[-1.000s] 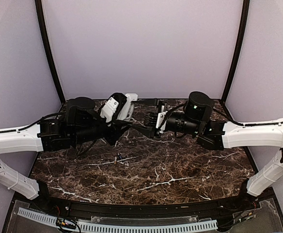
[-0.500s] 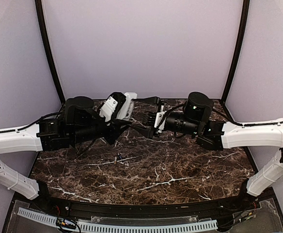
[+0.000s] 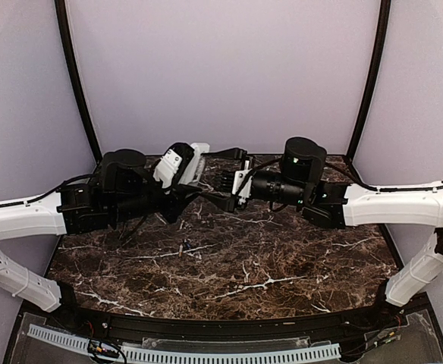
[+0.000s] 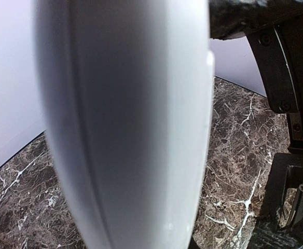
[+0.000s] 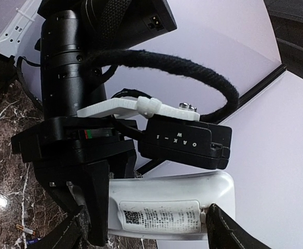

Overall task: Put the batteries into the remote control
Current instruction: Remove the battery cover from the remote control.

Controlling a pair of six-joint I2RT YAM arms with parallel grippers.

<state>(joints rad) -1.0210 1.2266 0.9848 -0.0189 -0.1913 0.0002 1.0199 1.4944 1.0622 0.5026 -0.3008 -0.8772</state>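
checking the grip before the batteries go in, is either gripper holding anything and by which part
The left gripper holds the remote control, clamped near one end. The right gripper is open and holds nothing.

A dark brown marble-patterned tabletop (image 3: 267, 265) veined in white spreads across the scene. It is bounded on its near side by a curved black rim (image 3: 229, 322) and, nearer still, by a white slotted strip (image 3: 206, 353) running left to right. Pale lilac walls (image 3: 221, 68) close off the far side and both flanks, with a thin black pole (image 3: 76, 83) rising from the far left corner and another black pole (image 3: 371, 83) from the far right, both splaying outward toward the top
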